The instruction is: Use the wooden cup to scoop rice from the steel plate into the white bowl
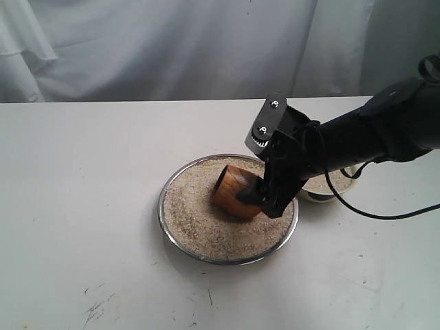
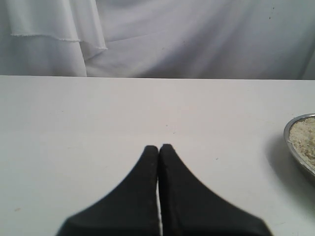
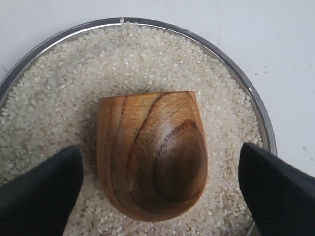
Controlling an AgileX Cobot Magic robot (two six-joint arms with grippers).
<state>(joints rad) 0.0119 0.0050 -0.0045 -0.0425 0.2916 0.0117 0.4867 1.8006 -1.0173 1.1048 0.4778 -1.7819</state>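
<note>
Right gripper (image 3: 158,150) spread astride one wooden cup (image 3: 147,157) lying in one steel plate (image 3: 123,19); left gripper (image 2: 158,147) closed.

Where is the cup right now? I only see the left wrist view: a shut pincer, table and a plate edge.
Observer: The cup lies on its side on the rice in the plate.
Operator: Is the right pincer holding it?
Observer: No. The right pincer is open, straddling the cup with gaps on both sides.
Operator: And the bowl?
Observer: The bowl sits beside the plate, on its right in the exterior view, partly hidden by the right arm.
</note>
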